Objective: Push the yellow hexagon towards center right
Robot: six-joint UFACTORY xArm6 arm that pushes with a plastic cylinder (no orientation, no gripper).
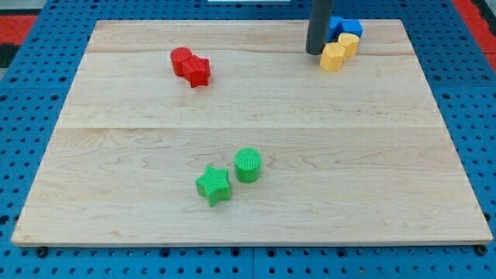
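Observation:
The yellow hexagon (333,56) lies near the view's top right on the wooden board (248,116). A second yellow block (349,43) touches it at its upper right. Blue blocks (346,28) sit just above those, at the board's top edge. My tip (314,51) is the lower end of the dark rod; it stands just left of the yellow hexagon, close to or touching its left side.
A red cylinder (181,60) and a red star (198,71) sit together at the upper left. A green cylinder (248,164) and a green star (213,184) sit together at the lower middle. A blue pegboard (23,116) surrounds the board.

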